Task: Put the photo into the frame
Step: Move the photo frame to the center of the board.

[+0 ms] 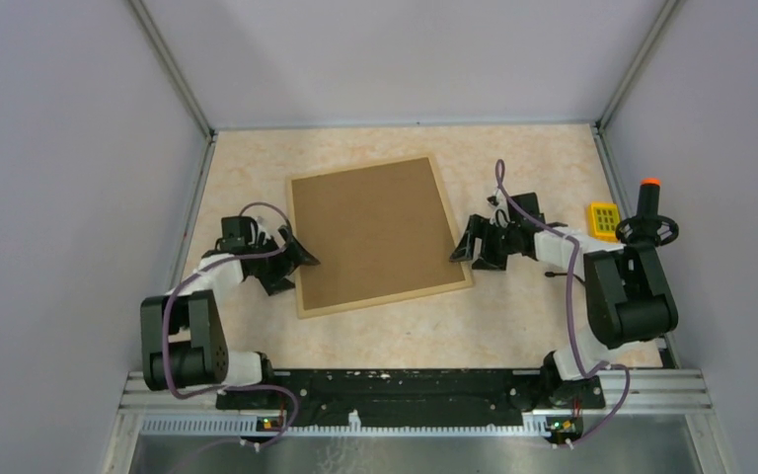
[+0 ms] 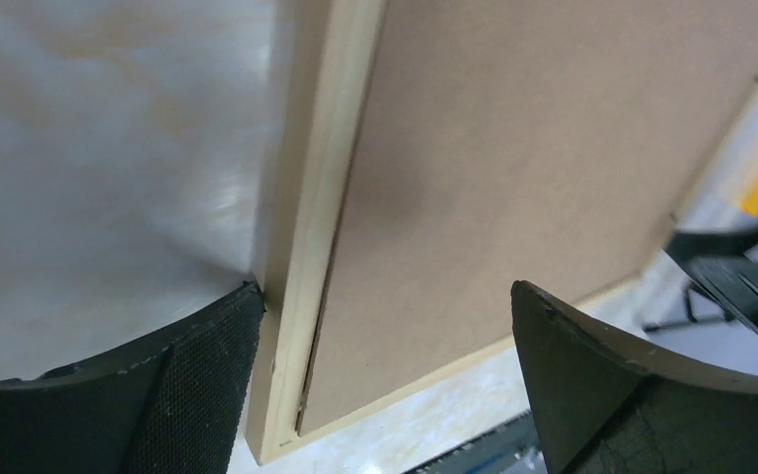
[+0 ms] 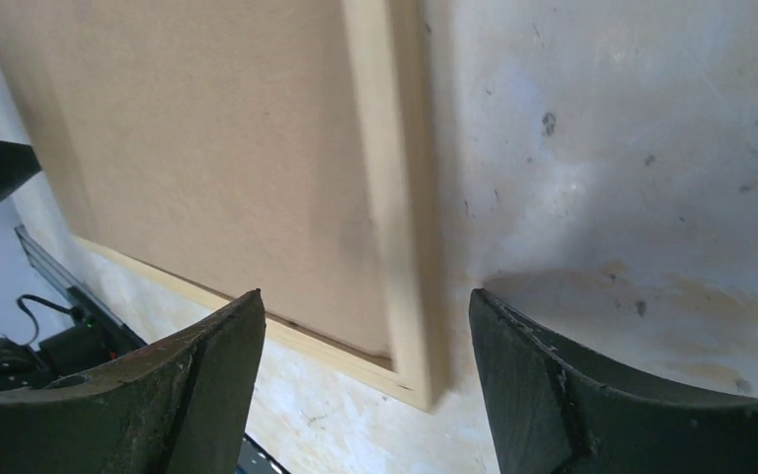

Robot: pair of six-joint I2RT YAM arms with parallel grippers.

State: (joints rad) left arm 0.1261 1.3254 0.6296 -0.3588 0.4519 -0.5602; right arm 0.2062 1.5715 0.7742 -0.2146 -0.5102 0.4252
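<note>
1. The left pincer (image 2: 385, 296) is spread wide and nothing is gripped. The left rail of the frame (image 2: 316, 217) is straddled near its near-left corner. One finger (image 2: 197, 375) is seen over bare table just beside the rail's outer edge; contact cannot be told. The other is over the backing board (image 2: 523, 148).
2. The right pincer (image 3: 365, 296) is open with nothing held. The frame's right rail is straddled close to the near-right corner, one finger over board, one over table.
3. The frame is laid flat, back up, mid-table (image 1: 513, 316), slightly rotated. Thin pale wood moulding with square corners is noted, and the matte brown fibreboard is seated inside it.
4. Whether the photo lies under the board cannot be told.
5. Open table is left on all four sides of the frame, widest at the right.
6. The table surface is a mottled cream, scuffed, with dark specks.
7. A yellow keypad-like block (image 1: 604, 219) and a black stand with an orange tip (image 1: 649, 212) are seen at the right edge, well apart from the frame.
</note>
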